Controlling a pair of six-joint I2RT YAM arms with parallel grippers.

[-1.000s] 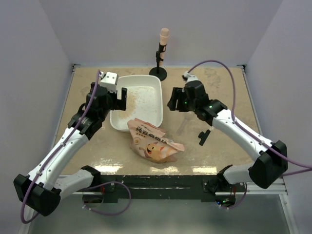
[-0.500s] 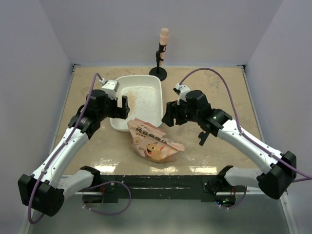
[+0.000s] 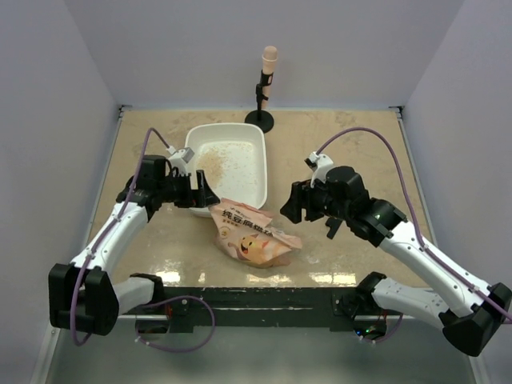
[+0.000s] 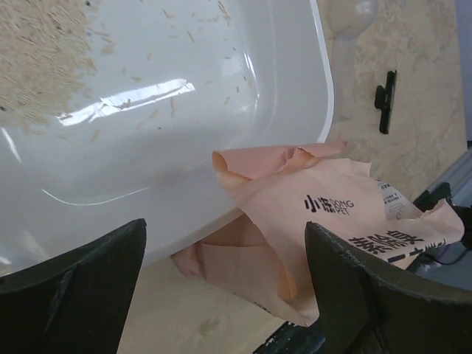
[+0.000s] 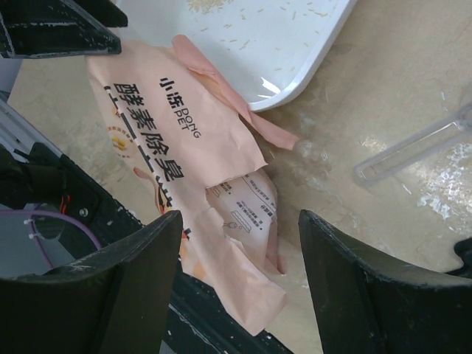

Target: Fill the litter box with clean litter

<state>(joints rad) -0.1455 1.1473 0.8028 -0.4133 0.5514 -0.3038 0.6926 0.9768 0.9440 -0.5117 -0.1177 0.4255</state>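
Observation:
The white litter box [image 3: 240, 180] lies left of centre on the table. A thin patch of beige litter [image 3: 214, 160] sits in it, with stray grains around. The crinkly orange-pink bag [image 3: 252, 232] lies against the box's near rim. My left gripper [image 3: 204, 192] is open and empty at the box's near left corner. In the left wrist view [image 4: 225, 228] it looks over the box [image 4: 184, 110], the litter [image 4: 37, 51] and the bag [image 4: 310, 214]. My right gripper [image 3: 292, 204] is open and empty just right of the bag. In the right wrist view [image 5: 240, 221] it hangs above the bag [image 5: 184, 133].
A black stand holding a pinkish stick [image 3: 266, 88] is at the back. A black clip [image 3: 334, 226] lies by the right arm. A clear plastic scoop handle [image 5: 413, 144] lies on the table right of the box [image 5: 295, 51]. Walls enclose three sides.
Both grippers have come nearer to the bag, the left one also lower. The left moved from beside the box to its near corner. The right moved from the box's right side to beside the bag.

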